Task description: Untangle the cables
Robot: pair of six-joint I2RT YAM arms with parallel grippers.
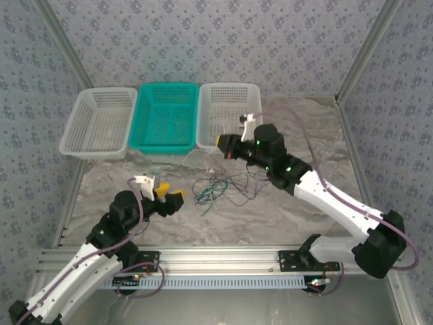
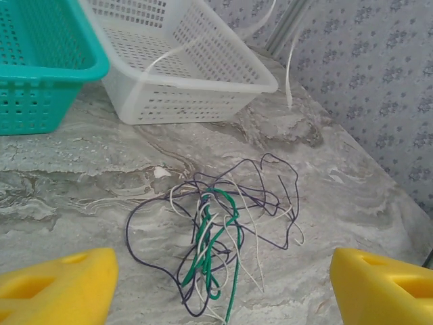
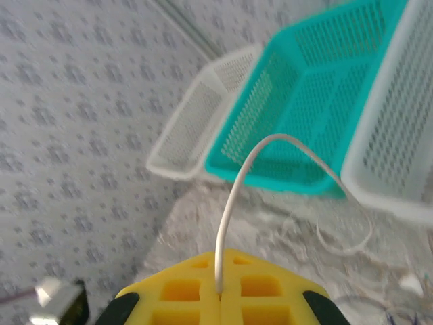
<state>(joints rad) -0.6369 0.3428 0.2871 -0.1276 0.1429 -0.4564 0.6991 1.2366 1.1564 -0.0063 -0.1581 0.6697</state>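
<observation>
The cables (image 1: 216, 186) lie in a loose tangle on the marble tabletop: green, dark purple-grey and white wires (image 2: 216, 237) looped through each other. My left gripper (image 1: 169, 196) hovers just left of the heap, open; its yellow fingers (image 2: 57, 288) stand wide apart, touching nothing. My right gripper (image 1: 222, 143) is raised behind the heap, near the right white basket. Its yellow pads (image 3: 176, 294) are shut on a thin white wire (image 3: 233, 203), which arcs up and trails down toward the table.
Three baskets line the back of the table: a white one (image 1: 99, 122), a teal one (image 1: 164, 115) and another white one (image 1: 229, 114). Patterned walls enclose the table on three sides. A metal rail (image 1: 223, 261) runs along the near edge.
</observation>
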